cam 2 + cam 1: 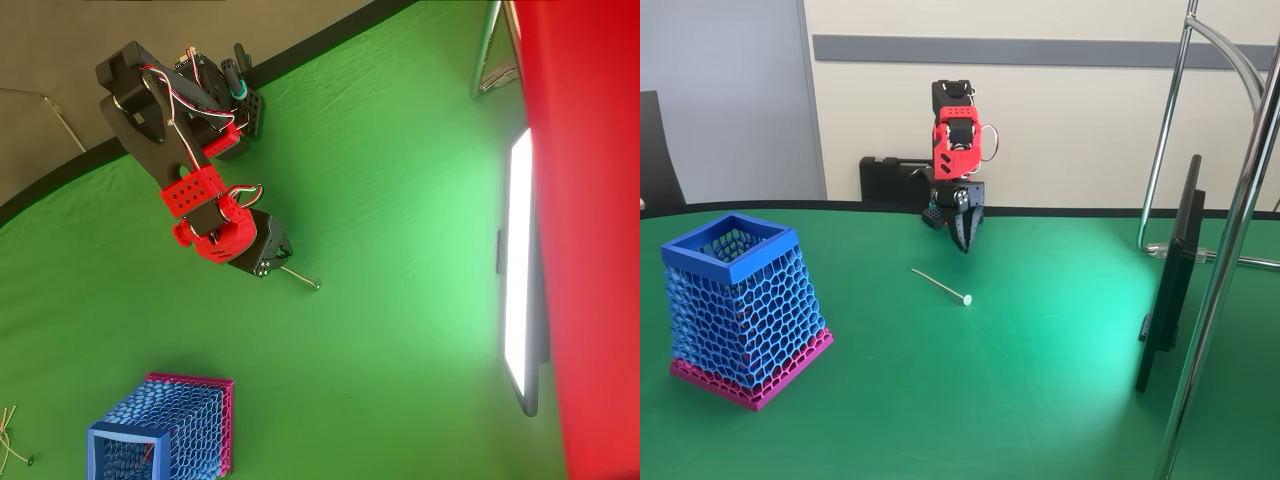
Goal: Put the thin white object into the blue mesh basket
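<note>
I see nothing done yet: the thin off-white stick with a tiny knob (940,286) lies on the green table (1040,380), well apart from the blue honeycomb-mesh plastic basket with a pink base (740,310), and my black-and-red gripper (962,235) hangs near the stick with its jaws pinched narrow and empty.

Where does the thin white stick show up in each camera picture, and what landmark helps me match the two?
Fixed view: the stick lies flat on the green table, centre of the picture, in front of the pincer.
Overhead view: the stick pokes out rightward from under the arm, near the centre.
Shared landmark: the blue mesh basket, at lower left in both.
</note>
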`<state>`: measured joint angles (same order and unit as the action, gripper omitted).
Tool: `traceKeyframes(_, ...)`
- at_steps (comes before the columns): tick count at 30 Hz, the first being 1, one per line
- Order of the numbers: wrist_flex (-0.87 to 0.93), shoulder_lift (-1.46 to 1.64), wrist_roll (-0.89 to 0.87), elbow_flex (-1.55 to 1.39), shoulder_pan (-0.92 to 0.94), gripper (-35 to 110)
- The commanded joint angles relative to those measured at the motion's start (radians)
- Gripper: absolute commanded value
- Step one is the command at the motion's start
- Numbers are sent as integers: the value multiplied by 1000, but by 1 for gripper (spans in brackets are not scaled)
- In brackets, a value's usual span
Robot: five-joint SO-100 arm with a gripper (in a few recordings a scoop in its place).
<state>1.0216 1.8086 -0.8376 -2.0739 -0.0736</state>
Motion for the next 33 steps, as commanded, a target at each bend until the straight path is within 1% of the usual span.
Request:
traceKeyframes(1, -23, -37, -3, 52, 11, 1)
traceKeyframes(5, -80, -87, -12, 57, 23, 1)
traceKeyframes(9, -129, -130, -11, 60, 23, 5)
traceKeyframes(14, -163, -178, -6, 74, 26, 7)
traceKeyframes(23, -127, -290, -44, 176, 15, 9)
traceKeyframes(28, -55, -339, -69, 242, -6, 9)
traceKeyframes(33, -52, -374, -83, 267, -14, 9)
